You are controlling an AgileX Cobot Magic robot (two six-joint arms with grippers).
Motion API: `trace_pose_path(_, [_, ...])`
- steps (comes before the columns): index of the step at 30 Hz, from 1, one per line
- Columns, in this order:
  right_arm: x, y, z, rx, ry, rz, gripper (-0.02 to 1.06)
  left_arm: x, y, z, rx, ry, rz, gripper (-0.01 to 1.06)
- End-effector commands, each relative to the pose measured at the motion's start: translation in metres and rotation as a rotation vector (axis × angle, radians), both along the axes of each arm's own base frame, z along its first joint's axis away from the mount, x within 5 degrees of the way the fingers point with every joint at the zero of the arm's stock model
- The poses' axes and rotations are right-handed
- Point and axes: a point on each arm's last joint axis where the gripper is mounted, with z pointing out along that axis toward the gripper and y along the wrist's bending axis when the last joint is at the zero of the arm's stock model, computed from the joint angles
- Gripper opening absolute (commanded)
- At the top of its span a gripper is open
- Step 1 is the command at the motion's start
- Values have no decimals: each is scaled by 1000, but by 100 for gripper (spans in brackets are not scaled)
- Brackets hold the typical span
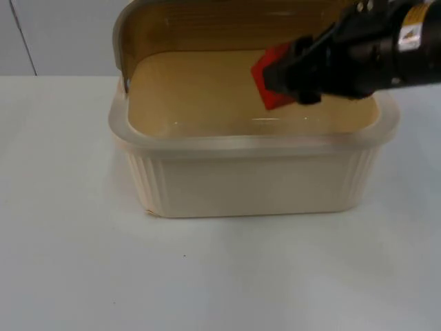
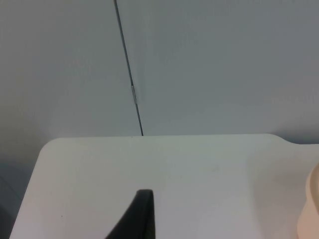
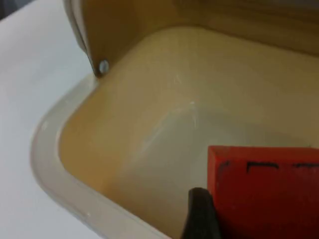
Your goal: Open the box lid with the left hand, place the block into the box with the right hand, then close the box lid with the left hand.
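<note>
Top view: cream box (image 1: 248, 183) mid counter (image 1: 69, 262), lid (image 1: 207, 27) up at back. L pincer (image 2: 142, 214) waits over bare counter near box; can't tell if apart. R pincer (image 1: 279, 76) clamped on red block (image 1: 269, 76), above box interior.

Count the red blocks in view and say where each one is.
1. The red block is held in the right gripper above the inside of the open box. Nothing else lies on the box floor.
</note>
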Motion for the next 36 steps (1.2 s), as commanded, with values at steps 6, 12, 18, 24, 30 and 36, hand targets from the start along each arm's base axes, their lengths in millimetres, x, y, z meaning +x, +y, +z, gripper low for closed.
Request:
trace_pose_path(6, [19, 5, -31, 35, -75, -71, 0, 4, 0, -7, -7, 23, 3, 105])
trace_pose_path(12, [28, -1, -46, -38, -130, -151, 0, 7, 0, -9, -9, 28, 3, 105])
trace_pose_path(18, [32, 2, -53, -27, -159, -160, 0, 8, 0, -9, -7, 23, 2, 105])
trace_pose_path(24, [40, 8, -55, -10, -144, -167, 0, 9, 0, -10, -4, 27, 2, 105])
trace_pose_path(30, [51, 17, -45, 27, -150, -169, 0, 9, 0, -10, -4, 28, 2, 105])
trace_pose_path(36, [58, 23, -51, 13, -115, -160, 0, 9, 0, -11, -4, 30, 2, 105])
